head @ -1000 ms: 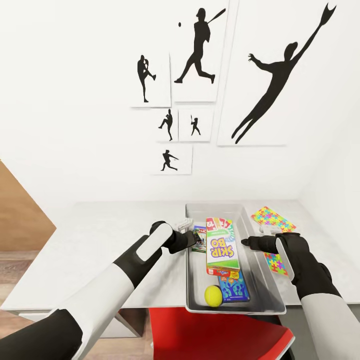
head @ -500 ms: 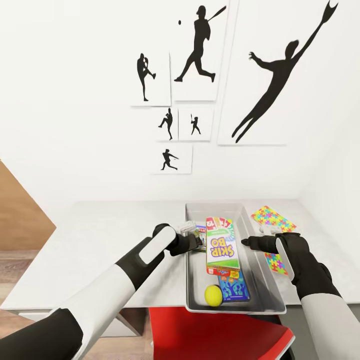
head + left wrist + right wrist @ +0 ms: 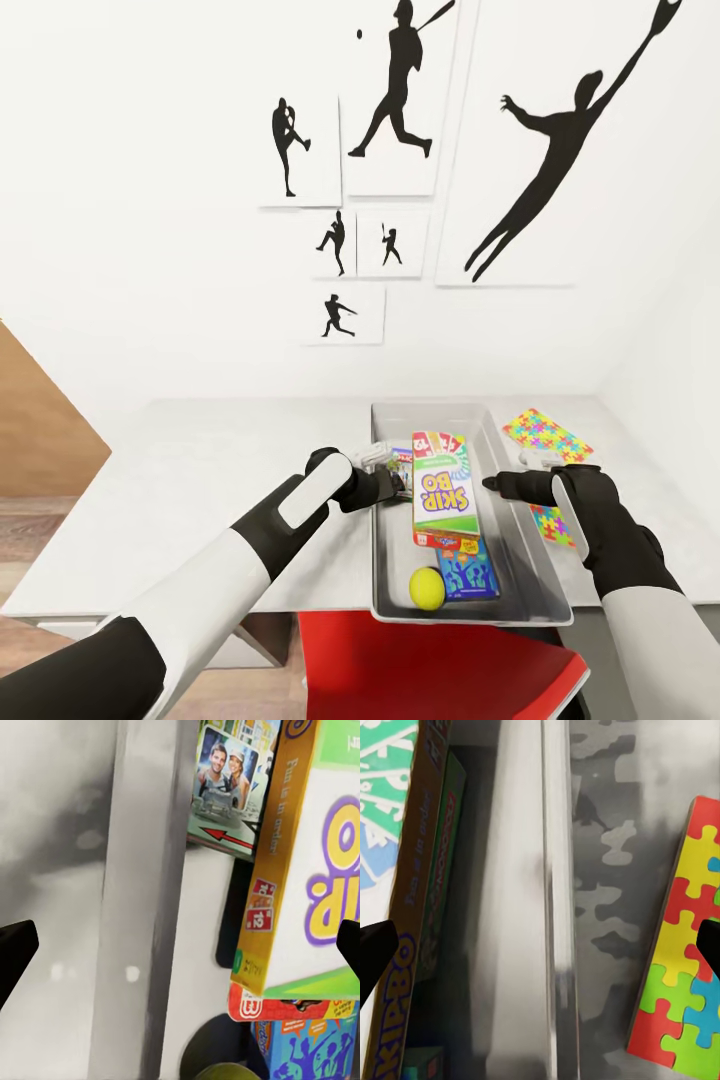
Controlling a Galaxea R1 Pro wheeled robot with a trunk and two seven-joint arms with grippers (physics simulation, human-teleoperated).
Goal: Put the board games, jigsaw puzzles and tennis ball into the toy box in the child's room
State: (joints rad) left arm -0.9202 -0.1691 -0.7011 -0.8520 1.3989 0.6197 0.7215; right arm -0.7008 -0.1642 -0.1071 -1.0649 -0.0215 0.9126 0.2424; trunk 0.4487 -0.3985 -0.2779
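While the left gripper (image 3: pixel 400 484) hangs over the middle of the left rim of the toy box (image 3: pixel 535 575), its fingers (image 3: pixel 16 951) are spread wide, one tip outside the wall and one over the contents, holding nothing. Inside the toy box, just beside that gripper, the Skip-Bo game (image 3: pixel 442 489) lies tilted on top, overlapping the Monopoly box (image 3: pixel 229 776) toward the far-left corner and the blue game (image 3: pixel 468 576) at the near end. The tennis ball (image 3: pixel 426 588) sits in the box's near-left corner, touching the blue game. The right gripper (image 3: pixel 493 484) hovers over the toy box's right wall, jaws wide and empty. Outside that wall, one jigsaw puzzle (image 3: pixel 553 524) lies flat on the table (image 3: pixel 220 470) just beside the right gripper; the second puzzle (image 3: pixel 545 436) lies farther back, right of the box. Above the toy box, black baseball silhouettes (image 3: pixel 400 90) hang on the white wall. A red chair (image 3: pixel 430 670) stands under the box's near edge.
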